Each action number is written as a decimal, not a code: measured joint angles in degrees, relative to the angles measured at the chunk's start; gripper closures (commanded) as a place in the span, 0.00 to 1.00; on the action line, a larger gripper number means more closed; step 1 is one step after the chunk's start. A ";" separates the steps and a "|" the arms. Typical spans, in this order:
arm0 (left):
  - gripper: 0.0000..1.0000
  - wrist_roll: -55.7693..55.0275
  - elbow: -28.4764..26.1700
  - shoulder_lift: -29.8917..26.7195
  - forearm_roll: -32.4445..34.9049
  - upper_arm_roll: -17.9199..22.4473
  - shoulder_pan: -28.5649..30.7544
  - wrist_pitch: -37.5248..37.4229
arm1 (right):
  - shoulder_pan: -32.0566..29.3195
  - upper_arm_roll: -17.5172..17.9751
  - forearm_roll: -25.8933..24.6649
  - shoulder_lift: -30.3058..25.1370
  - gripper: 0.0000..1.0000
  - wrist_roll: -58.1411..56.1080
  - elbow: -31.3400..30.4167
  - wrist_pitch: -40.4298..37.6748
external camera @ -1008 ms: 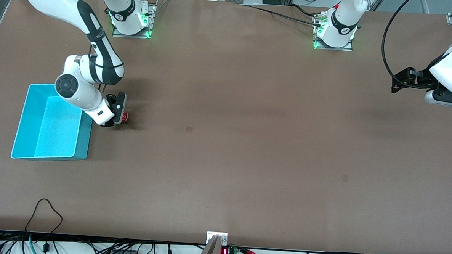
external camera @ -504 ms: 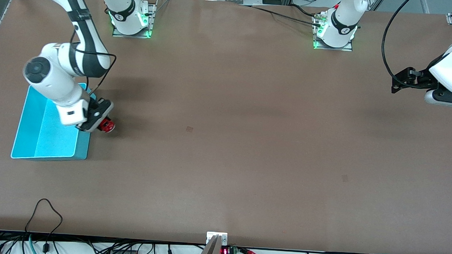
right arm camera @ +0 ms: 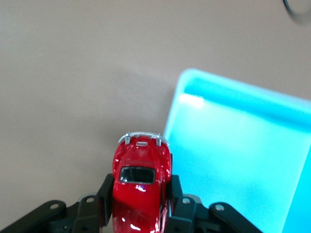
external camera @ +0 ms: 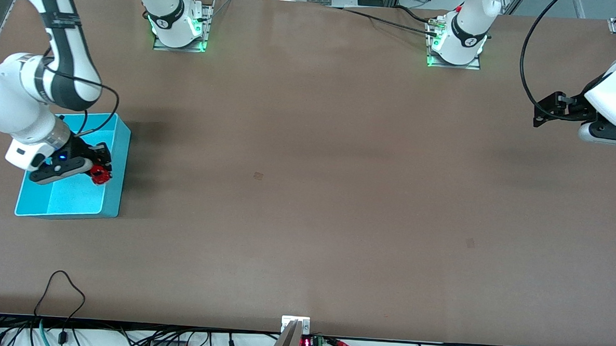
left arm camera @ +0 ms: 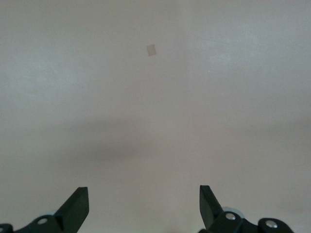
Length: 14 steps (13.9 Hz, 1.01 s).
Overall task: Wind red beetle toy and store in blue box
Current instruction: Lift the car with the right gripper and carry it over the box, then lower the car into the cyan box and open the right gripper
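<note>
The right tool (external camera: 100, 174) pinches the red beetle toy (right arm camera: 141, 194) by its flanks over the blue box (external camera: 116, 185); it looks light, glossy, perhaps slippery. The left tool (left arm camera: 144, 206) waits open.

glossy red beetle toy (right arm camera: 141, 187) with silvery bumper, cyan-blue box (external camera: 114, 185), plain brown table (external camera: 338, 195), black-fingered grippers, white arms with black bands
</note>
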 measured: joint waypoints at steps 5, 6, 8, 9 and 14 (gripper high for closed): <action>0.00 0.00 0.00 0.00 0.00 -0.03 -0.04 0.00 | -8.89 -0.24 0.34 2.34 0.87 5.42 0.02 -1.68; 0.00 0.00 0.00 0.00 0.00 -0.03 -0.04 0.00 | -10.38 -0.26 0.33 3.14 0.89 5.40 0.03 -0.77; 0.00 0.00 0.00 0.03 0.00 -0.04 -0.05 0.00 | -11.39 -0.26 0.19 4.77 0.96 5.05 0.07 2.84; 0.00 0.00 0.00 0.05 0.00 -0.04 -0.05 0.00 | -11.39 -0.21 0.12 5.61 0.96 4.83 0.09 4.18; 0.00 0.00 0.00 0.07 -0.37 -0.43 -0.15 0.00 | -12.51 -0.18 0.10 11.89 0.95 4.76 0.12 8.72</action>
